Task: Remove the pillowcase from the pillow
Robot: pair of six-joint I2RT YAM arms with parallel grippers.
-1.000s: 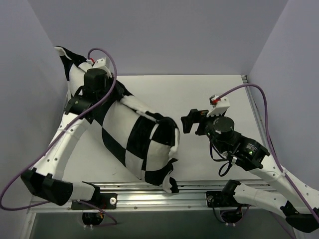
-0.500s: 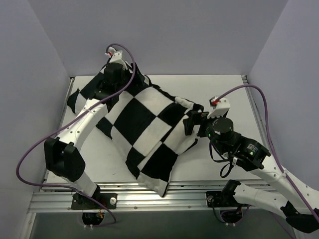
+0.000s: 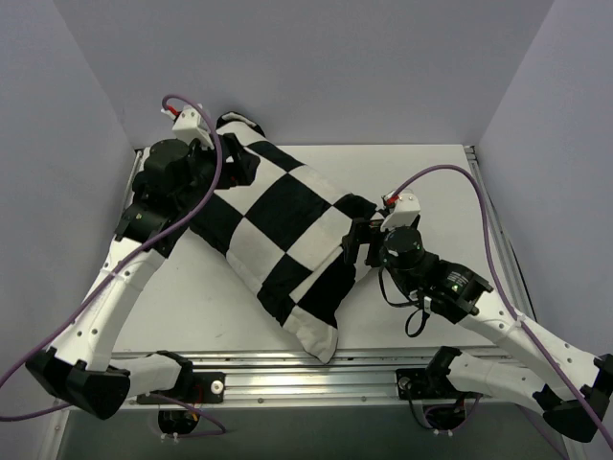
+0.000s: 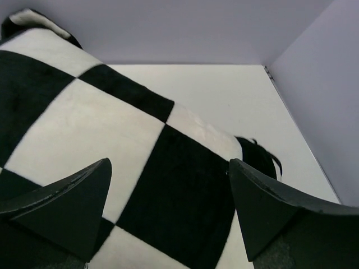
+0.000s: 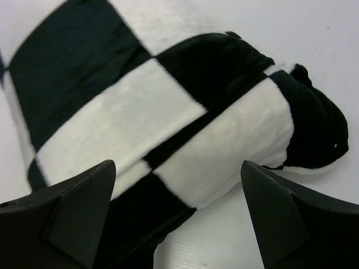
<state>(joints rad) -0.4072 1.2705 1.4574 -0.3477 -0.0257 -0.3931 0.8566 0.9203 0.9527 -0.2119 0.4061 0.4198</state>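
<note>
- Top view: the checkered pillowcase (image 3: 287,235) lay slantwise across the white table (image 3: 441,177), running from the far left corner down toward the metal rail (image 3: 316,372) at the near edge.
- Top view: the pillow was wrapped inside the cloth, and none of its plain surface could be told apart from the white squares.
- Top view: the left gripper (image 3: 241,168) sat at the far end of the bundle, well above the cloth.
- Top view: the right gripper (image 3: 352,244) hovered above the right side of the bundle, about midway along its length, with purple cables looping from both arms.
- Left wrist view: the left gripper (image 4: 168,165) had its two dark fingers (image 4: 67,207) spread wide apart, clamping nothing.
- Left wrist view: the pillowcase (image 4: 84,123) filled the space beneath and beyond them, and bare table (image 4: 224,89) and pale wall (image 4: 168,28) showed behind.
- Right wrist view: the right gripper (image 5: 178,165) was likewise spread wide, its fingers (image 5: 73,213) on either side of the frame and nothing pinched between them.
- Right wrist view: the pillowcase (image 5: 140,112) lay just ahead of them, its black folded end (image 5: 314,123) bunched at the right and resting on the table (image 5: 235,241).
</note>
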